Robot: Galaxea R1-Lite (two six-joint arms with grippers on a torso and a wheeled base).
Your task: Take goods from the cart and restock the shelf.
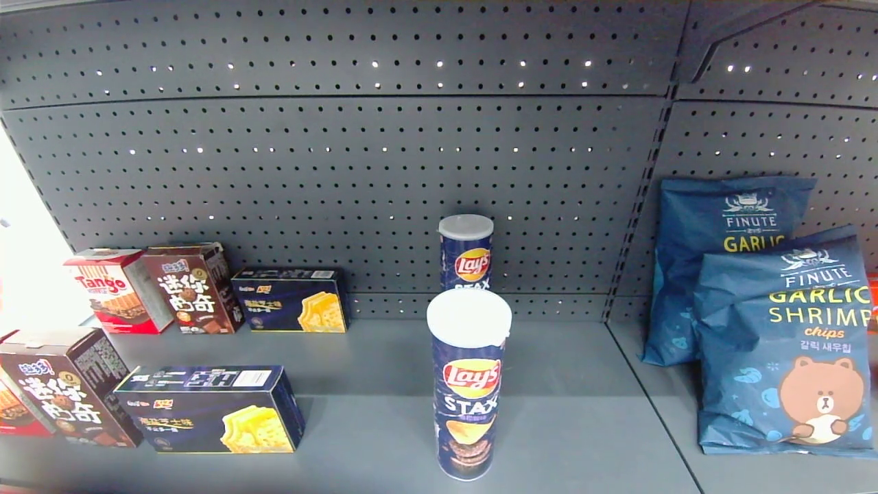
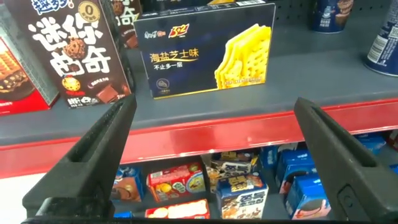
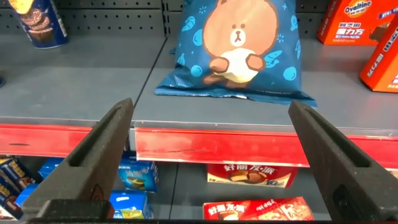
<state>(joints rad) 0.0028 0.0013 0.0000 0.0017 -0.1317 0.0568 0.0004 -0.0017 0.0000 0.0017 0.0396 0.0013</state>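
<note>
while looking down from the head at the shelf (image 1: 583, 412), counted the goods standing on it. two chip cans, both upright on the middle of the board: front can (image 1: 469, 384) near the edge, rear can (image 1: 466, 254) straight behind it, close to the pegboard back (image 1: 343, 171), well apart from each other. to the robot's left, two navy cracker boxes: front cracker box (image 1: 209, 410) and rear cracker box (image 1: 291, 300). further left, two brown cookie boxes: front cookie box (image 1: 65, 387) just beside the front cracker box, rear cookie box (image 1: 192, 288) just beside the rear cracker box. one red wafer box (image 1: 116, 291) beside the rear cookie box; sliver of a second red box (image 1: 10, 412) cut off at the left edge. on the right-hand shelf board (image 1: 686, 412), two blue chip bags leaning back, front bag (image 1: 782, 343) overlapping rear bag (image 1: 720, 233).

left gripper (image 2: 214, 102): fingers spread wide, nothing between them, held out in front of the red shelf edge (image 2: 249, 134), facing the front cracker box and front cookie box.

right gripper (image 3: 210, 104): likewise spread wide and empty, in front of the same edge, facing the front bag.

beyond the bags, two orange boxes (image 3: 382, 62). below the board, lower-shelf packs (image 2: 239, 193), overlapping, not countable.
</note>
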